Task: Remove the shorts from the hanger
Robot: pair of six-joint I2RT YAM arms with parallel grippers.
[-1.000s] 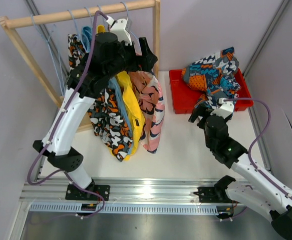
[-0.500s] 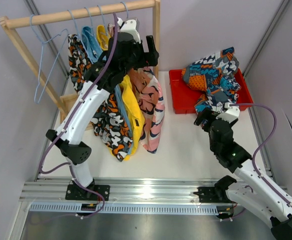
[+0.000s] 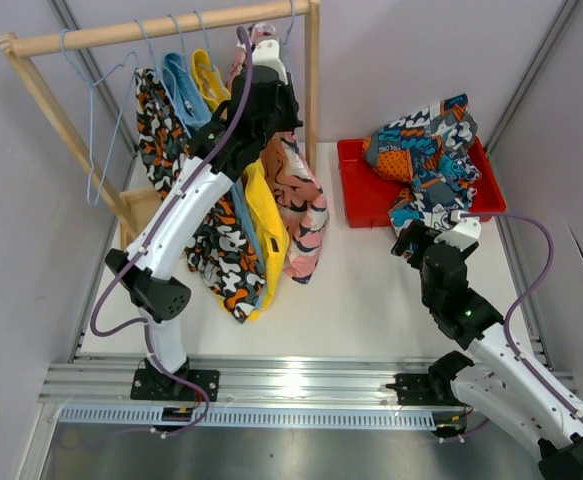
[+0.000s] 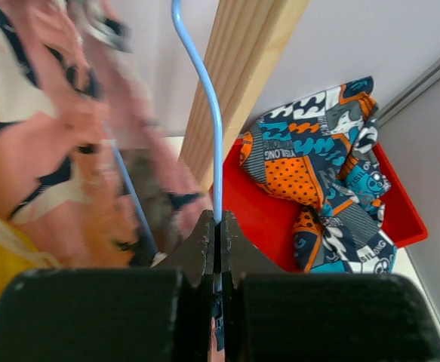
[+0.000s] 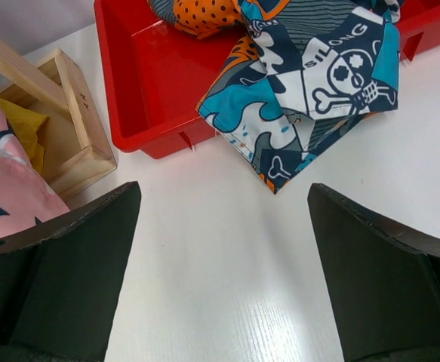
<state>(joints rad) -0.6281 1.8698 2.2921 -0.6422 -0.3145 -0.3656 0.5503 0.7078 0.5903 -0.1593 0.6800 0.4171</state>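
Beside the rack post (image 4: 242,68), the left gripper (image 4: 218,224) is clamped on the blue hanger (image 4: 213,128), pink shorts (image 4: 31,143) hanging just beside it; the right gripper (image 5: 221,194) gapes empty.

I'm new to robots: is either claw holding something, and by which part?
The left gripper pinches the blue hanger by its thin wire; the right gripper, open, holds nothing.

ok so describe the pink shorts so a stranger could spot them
Start at the wooden rack on the left, where four pairs hang. The pink patterned shorts hang at its right-hand end, nearest the red tray. Unlike the plain yellow shorts beside them, they are pink with dark swirls.
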